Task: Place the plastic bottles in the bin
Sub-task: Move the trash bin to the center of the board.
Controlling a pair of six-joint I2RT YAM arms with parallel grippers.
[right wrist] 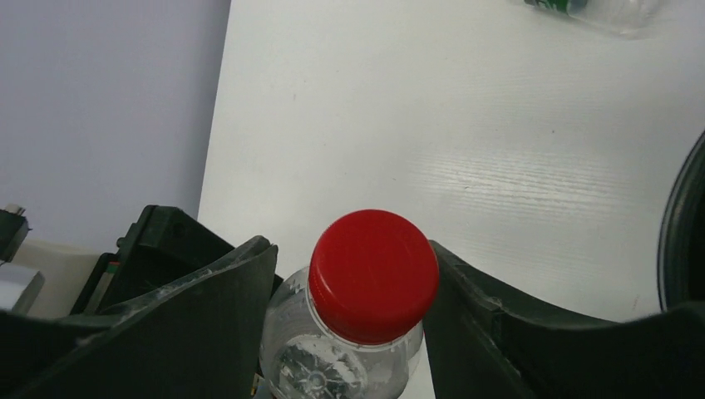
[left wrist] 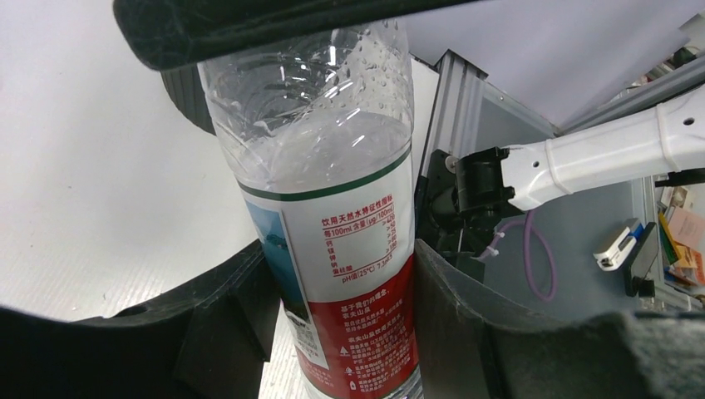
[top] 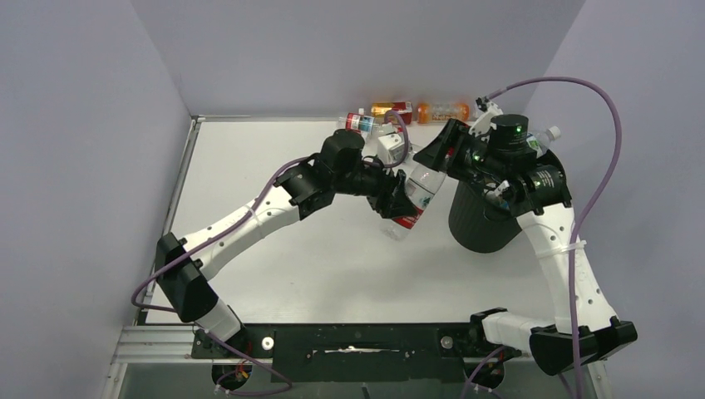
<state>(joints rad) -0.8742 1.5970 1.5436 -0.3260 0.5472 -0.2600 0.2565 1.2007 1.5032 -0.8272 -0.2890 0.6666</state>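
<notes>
A clear bottle (top: 413, 198) with a red cap and a red-and-white label hangs tilted above the table, just left of the black bin (top: 475, 226). My left gripper (top: 402, 199) is shut on its labelled body (left wrist: 349, 249). My right gripper (top: 438, 158) is at its top end, and its fingers (right wrist: 224, 291) close in on the shoulder below the red cap (right wrist: 374, 274). The right arm covers most of the bin; its rim shows in the right wrist view (right wrist: 686, 224). Three more bottles lie along the back wall: a red-and-blue-labelled one (top: 360, 122), a yellow one (top: 392, 108) and an orange one (top: 442, 110).
Another clear bottle (top: 544, 137) sticks up out of the bin behind the right arm. A bottle with a green label (right wrist: 599, 8) lies at the top edge of the right wrist view. Walls close the table at the left, back and right.
</notes>
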